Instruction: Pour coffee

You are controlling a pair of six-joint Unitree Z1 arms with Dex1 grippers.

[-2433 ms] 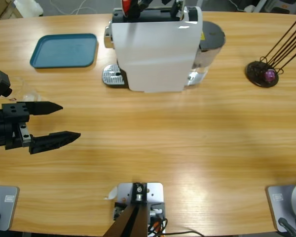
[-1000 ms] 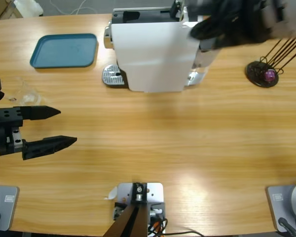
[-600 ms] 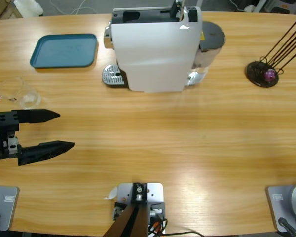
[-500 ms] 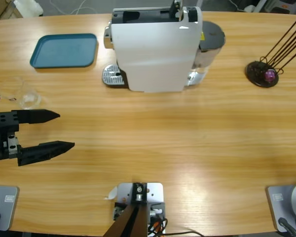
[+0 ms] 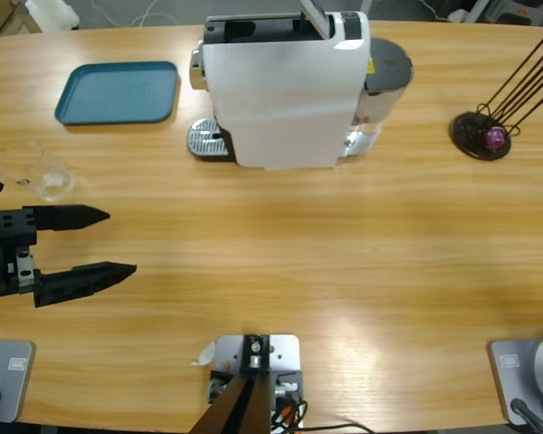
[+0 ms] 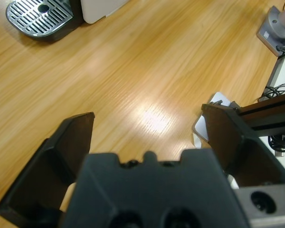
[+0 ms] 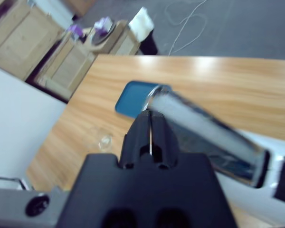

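A small clear glass tumbler [image 5: 52, 179] stands near the table's left edge; it looks empty. It also appears small in the right wrist view [image 7: 104, 141]. My left gripper [image 5: 119, 241] is open just in front of the tumbler, holding nothing, and it points along bare wood [image 6: 147, 115]. The white coffee machine [image 5: 285, 86] stands at the back middle, its drip grate [image 5: 208, 140] bare. My right gripper [image 7: 150, 116] is above the machine, shut at the end of the machine's raised silver lever [image 7: 206, 137]. In the high view only the lever [image 5: 316, 18] shows.
A teal tray [image 5: 118, 91] lies at the back left, behind the tumbler. A dark holder with thin sticks and a purple ball [image 5: 482, 134] stands at the right. The drip grate [image 6: 39, 15] shows at the top left of the left wrist view.
My left gripper has shifted slightly toward the front, uncovering the tumbler. An arm swept over the machine's top a second ago, and the silver lever now stands raised.
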